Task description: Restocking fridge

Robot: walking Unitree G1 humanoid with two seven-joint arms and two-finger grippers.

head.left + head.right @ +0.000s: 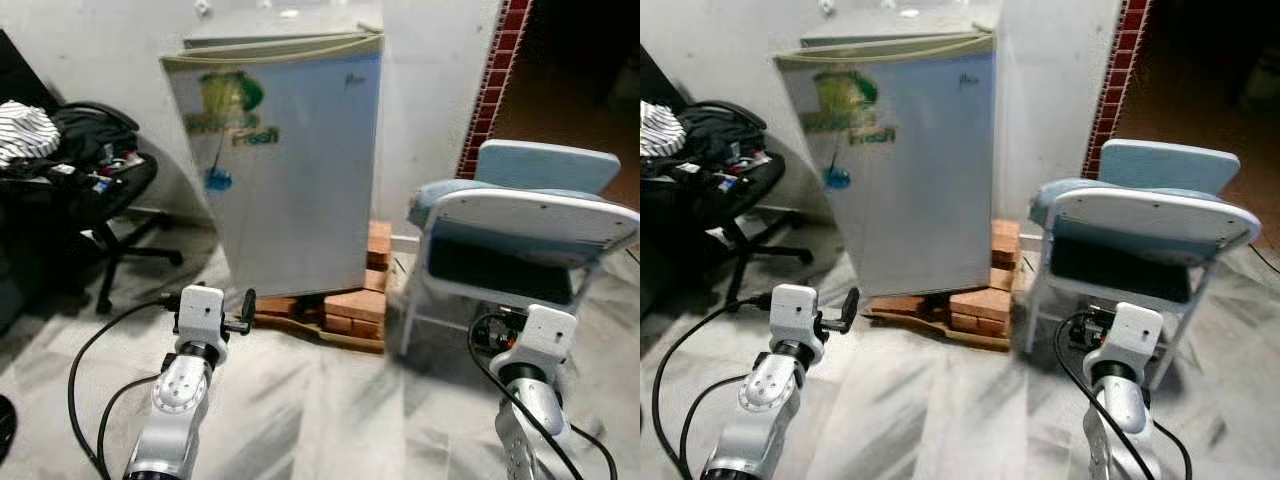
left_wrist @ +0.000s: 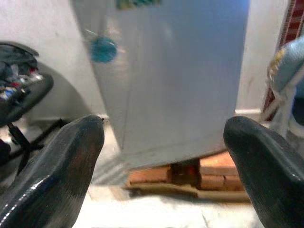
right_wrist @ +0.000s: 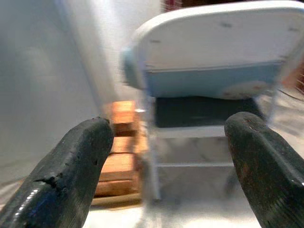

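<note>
Silver-grey and shut, the small fridge [image 1: 285, 165] stands on a stack of bricks [image 1: 350, 305] straight ahead of the left gripper [image 2: 161, 156], whose two black fingers [image 2: 61, 171] are spread wide with nothing between them. The right gripper [image 3: 166, 161] is likewise wide open and empty, its jaws framing a folding pale blue chair [image 3: 213, 61] just beyond them, with the bricks off past one fingertip. A black office chair [image 1: 95, 185] piled with clothes sits well to the outer side of the left gripper.

The small silver fridge [image 1: 285, 165] stands shut on a stack of red bricks [image 1: 345, 305] by the white wall, with a green sticker and a blue dot on its door.
</note>
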